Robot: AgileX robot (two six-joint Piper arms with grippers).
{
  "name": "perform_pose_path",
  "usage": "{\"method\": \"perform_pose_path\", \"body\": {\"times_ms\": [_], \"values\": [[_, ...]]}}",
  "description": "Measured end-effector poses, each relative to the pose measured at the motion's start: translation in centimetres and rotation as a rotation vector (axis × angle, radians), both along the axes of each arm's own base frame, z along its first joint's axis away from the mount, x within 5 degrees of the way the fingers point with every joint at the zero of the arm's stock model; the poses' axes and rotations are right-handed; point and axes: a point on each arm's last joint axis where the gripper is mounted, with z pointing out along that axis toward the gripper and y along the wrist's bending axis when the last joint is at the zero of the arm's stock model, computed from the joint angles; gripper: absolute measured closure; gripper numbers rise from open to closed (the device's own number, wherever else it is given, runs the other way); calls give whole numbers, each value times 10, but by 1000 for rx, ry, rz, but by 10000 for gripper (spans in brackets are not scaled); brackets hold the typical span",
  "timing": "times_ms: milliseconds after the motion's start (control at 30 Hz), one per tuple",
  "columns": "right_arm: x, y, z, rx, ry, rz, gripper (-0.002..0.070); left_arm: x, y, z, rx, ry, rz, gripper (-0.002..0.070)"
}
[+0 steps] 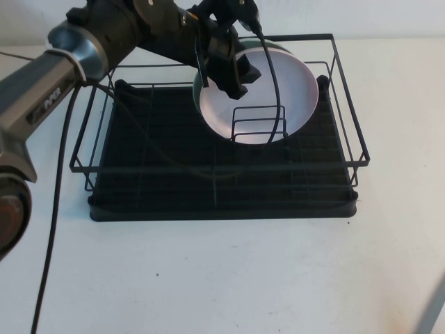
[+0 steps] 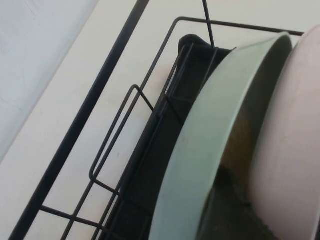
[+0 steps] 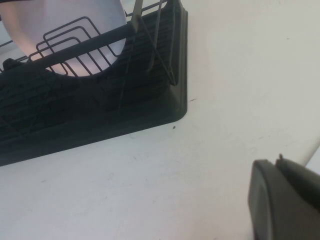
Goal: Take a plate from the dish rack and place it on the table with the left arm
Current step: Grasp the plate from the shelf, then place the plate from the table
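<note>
From the high camera I see my left arm (image 1: 83,62) reaching across from the nine o'clock side toward the far rail of the dish rack (image 1: 222,202), which takes up the middle of the table (image 1: 222,278). The left gripper (image 1: 229,66) sits at about twelve o'clock over the rack, right at the upper left edge of the plate (image 1: 268,94). Its fingers are partly open and closing, but I cannot tell whether they have hold of the rim; the wrist hides them from above, and the left wrist camera shows no fingertips.

The pink plate stands on edge in the rack's far right part, leaning back, its lower edge behind the small wire divider (image 1: 259,124). The green plate (image 2: 215,135) stands just behind it, the two faces close together; in the left wrist camera a narrow gap shows between them.

The right gripper (image 3: 285,200) shows only in its own wrist camera, as a dark rounded part low over bare table, apart from the rack's near corner. Its fingers are shut on nothing.
</note>
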Motion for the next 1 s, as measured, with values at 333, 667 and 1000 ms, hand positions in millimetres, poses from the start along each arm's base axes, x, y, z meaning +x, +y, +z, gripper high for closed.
{"method": "perform_pose_path", "body": {"times_ms": [333,667,1000], "values": [[0,0,0,0,0,0,694,3,1,-3,21,-29,1,593],[0,0,0,0,0,0,694,-20,11,53,-1,-132,-18,599],[0,0,0,0,0,0,694,-83,32,141,-167,-126,-36,601]]}}
